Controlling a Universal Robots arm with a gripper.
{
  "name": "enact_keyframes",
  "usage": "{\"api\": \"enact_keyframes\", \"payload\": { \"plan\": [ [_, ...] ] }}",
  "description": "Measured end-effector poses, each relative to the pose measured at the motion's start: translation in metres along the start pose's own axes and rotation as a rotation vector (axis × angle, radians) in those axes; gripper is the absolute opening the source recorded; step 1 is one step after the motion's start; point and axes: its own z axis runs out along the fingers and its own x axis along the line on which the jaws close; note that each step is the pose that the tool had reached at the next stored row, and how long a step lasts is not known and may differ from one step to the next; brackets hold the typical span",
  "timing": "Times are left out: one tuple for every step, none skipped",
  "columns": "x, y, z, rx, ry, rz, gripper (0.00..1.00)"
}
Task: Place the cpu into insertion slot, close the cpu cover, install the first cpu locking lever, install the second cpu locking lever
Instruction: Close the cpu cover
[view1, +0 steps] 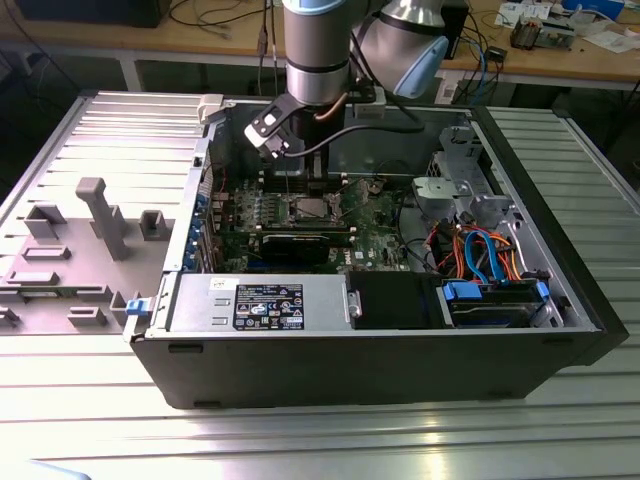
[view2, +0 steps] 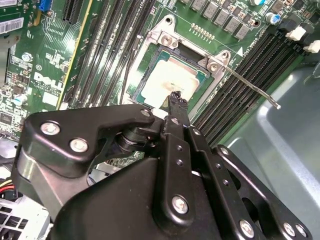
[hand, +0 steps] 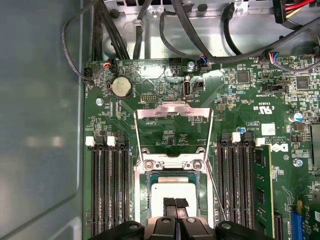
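The cpu (hand: 172, 192) lies flat in the insertion slot (hand: 141, 202), its pale silver top showing in both wrist views (view2: 167, 79). My gripper (hand: 175, 204) hangs just above the chip's near edge with its two black fingers pressed together and nothing between them; its tip (view2: 175, 98) is over the chip's corner. The cpu cover (hand: 172, 112) is flipped back and open beyond the socket, with green board showing through its window. Two thin locking levers are raised: one (view2: 250, 88) sticks out past the socket, the other (hand: 137, 135) runs beside the cover. In the exterior view the arm stands over the socket (view1: 305, 209).
Long black memory slots (hand: 107, 190) flank the socket on both sides. The grey case wall (hand: 40, 125) is close by. A grey power box (view1: 260, 303) and drive cables (view1: 480, 250) sit at the case front. A grey fixture (view1: 100, 215) stands at the exterior view's left.
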Motion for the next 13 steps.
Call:
{"api": "enact_keyframes", "payload": {
  "plan": [
    [0.0000,0.0000,-0.0006,0.0000,0.0000,0.000,0.11],
    [0.0000,0.0001,-0.0011,0.0000,-0.0001,0.000,0.11],
    [0.0000,0.0001,-0.0021,0.0000,0.0000,0.000,0.11],
    [0.0001,0.0001,-0.0030,0.0000,-0.0001,0.000,0.11],
    [0.0001,0.0002,-0.0040,0.0000,0.0000,0.000,0.11],
    [0.0001,0.0002,-0.0047,0.0000,0.0000,0.000,0.11],
    [0.0001,0.0003,-0.0055,0.0000,-0.0001,0.000,0.11],
    [0.0002,0.0004,-0.0063,0.0000,0.0000,0.000,0.11],
    [0.0002,0.0004,-0.0063,-0.0002,0.0003,0.000,0.11],
    [0.0002,0.0004,-0.0066,0.0000,-0.0001,0.000,0.11],
    [0.0002,0.0004,-0.0066,0.0000,0.0000,0.000,0.11],
    [0.0002,0.0004,-0.0066,0.0000,0.0000,0.000,0.11],
    [0.0002,0.0004,-0.0067,0.0000,-0.0001,0.000,0.11]
  ]
}}
